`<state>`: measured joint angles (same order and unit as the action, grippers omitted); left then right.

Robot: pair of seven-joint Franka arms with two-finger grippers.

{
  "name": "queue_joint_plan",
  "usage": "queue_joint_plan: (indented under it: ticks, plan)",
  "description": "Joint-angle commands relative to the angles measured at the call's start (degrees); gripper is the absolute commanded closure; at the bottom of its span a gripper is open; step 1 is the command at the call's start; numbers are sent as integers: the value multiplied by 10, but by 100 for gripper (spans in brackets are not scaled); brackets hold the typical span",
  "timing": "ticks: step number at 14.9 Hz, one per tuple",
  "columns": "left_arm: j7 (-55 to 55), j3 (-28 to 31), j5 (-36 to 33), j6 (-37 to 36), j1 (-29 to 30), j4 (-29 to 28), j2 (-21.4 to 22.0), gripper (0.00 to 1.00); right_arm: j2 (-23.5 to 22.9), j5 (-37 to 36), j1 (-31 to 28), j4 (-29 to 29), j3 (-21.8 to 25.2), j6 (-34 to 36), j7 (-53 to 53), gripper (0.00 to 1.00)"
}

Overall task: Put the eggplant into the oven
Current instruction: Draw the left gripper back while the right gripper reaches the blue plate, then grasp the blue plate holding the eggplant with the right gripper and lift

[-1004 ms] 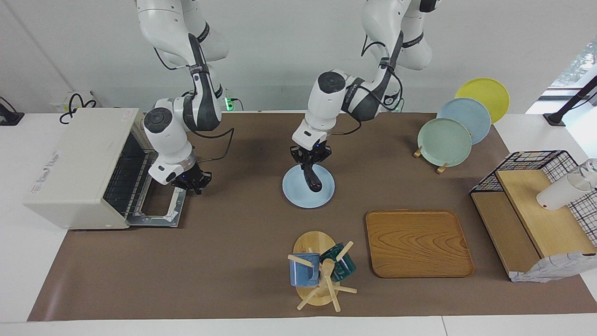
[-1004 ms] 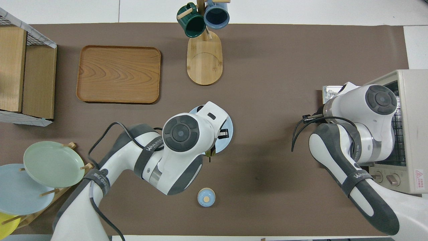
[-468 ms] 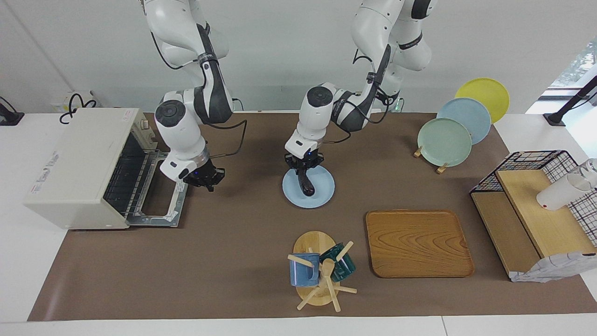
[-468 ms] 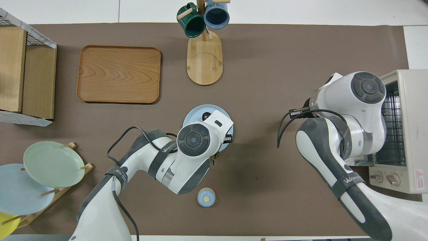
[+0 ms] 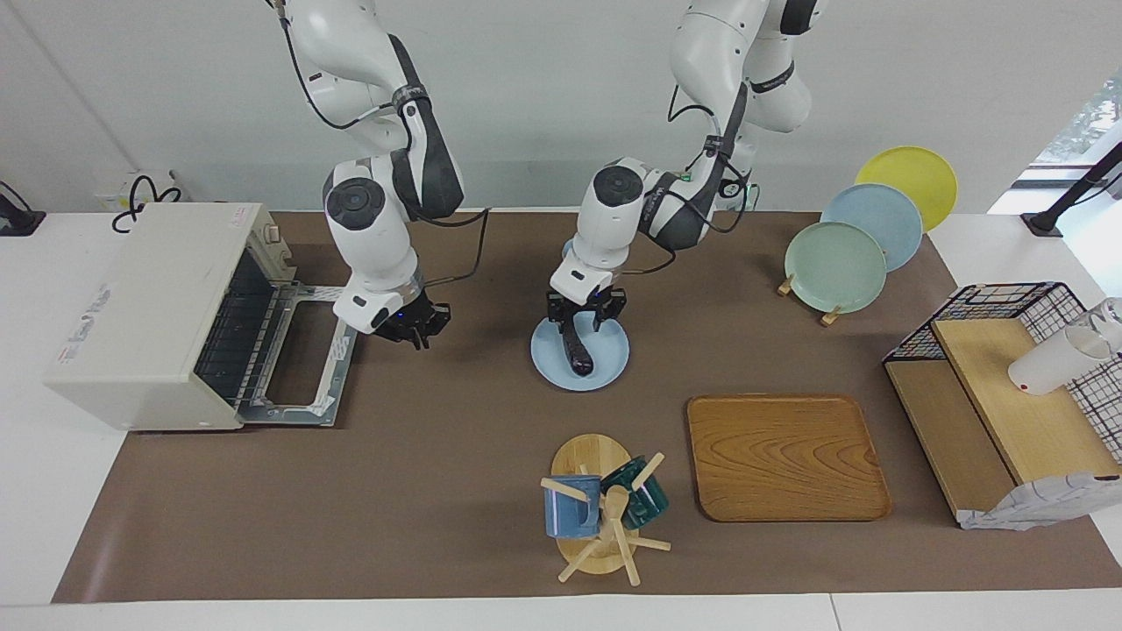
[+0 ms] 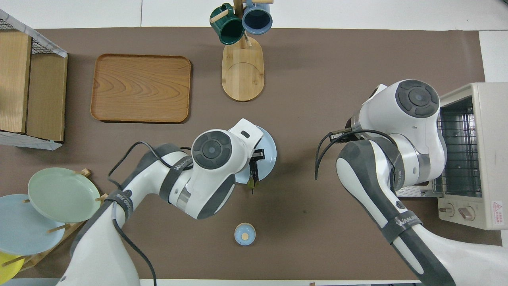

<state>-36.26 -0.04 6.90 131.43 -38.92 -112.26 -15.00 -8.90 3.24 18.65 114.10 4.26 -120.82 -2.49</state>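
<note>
- Left gripper [image 5: 585, 317]: fingers spread, straddling the near end of the eggplant [image 5: 577, 350] without pinching it.
- Eggplant: lying on the blue plate [image 5: 611, 361] directly under the left gripper, well apart from the oven [image 5: 140, 307].
- Right gripper [image 5: 417, 333]: hanging over the mat between the left gripper and the oven door [image 5: 298, 361].
- Done: door lowered flat, rack exposed.
- Left: grasp, carry to the rack, release.
- Writing: red warning label [image 6: 497, 207] beside the oven knobs and lettering on the arm bands, not legible.
</note>
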Motion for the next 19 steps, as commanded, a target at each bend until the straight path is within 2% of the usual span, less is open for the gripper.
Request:
queue_joint_plan:
  ticks: [1, 3, 5, 7, 8, 10, 11, 12, 14, 16, 19]
  plan:
    - [78, -1, 6, -98, 73, 31, 44, 0, -16, 10, 30, -39, -1, 28, -26, 87]
    - [138, -1, 6, -152, 137, 55, 63, 0, -31, 11, 69, -81, -2, 51, -78, 87]
    - [196, -1, 4, -220, 186, 98, 65, 0, -56, 4, 116, -136, -1, 75, -118, 85]
    - [235, -1, 2, -260, 225, 130, 67, 0, -78, 12, 133, -174, -3, 78, -126, 66]
    - [250, -1, 0, -278, 244, 142, 73, 0, -95, 12, 143, -202, -11, 87, -143, 66]
    - [264, -1, -20, -293, 259, 141, 98, 0, -154, 4, 173, -295, -26, 145, -216, 66]
    - [265, -1, -26, -303, 266, 141, 108, 0, -182, 2, 204, -336, -28, 153, -250, 66]
    - [266, -1, -31, -313, 271, 141, 118, 0, -195, 2, 221, -350, -28, 146, -273, 65]
    - [269, -1, -51, -340, 275, 141, 139, 0, -198, 3, 229, -351, -28, 131, -284, 51]
    - [273, -1, -58, -370, 274, 136, 159, 0, -197, 6, 248, -335, -28, 94, -289, 51]
    - [276, 1, -58, -408, 274, 129, 179, 0, -177, 7, 256, -262, -29, 36, -295, 52]
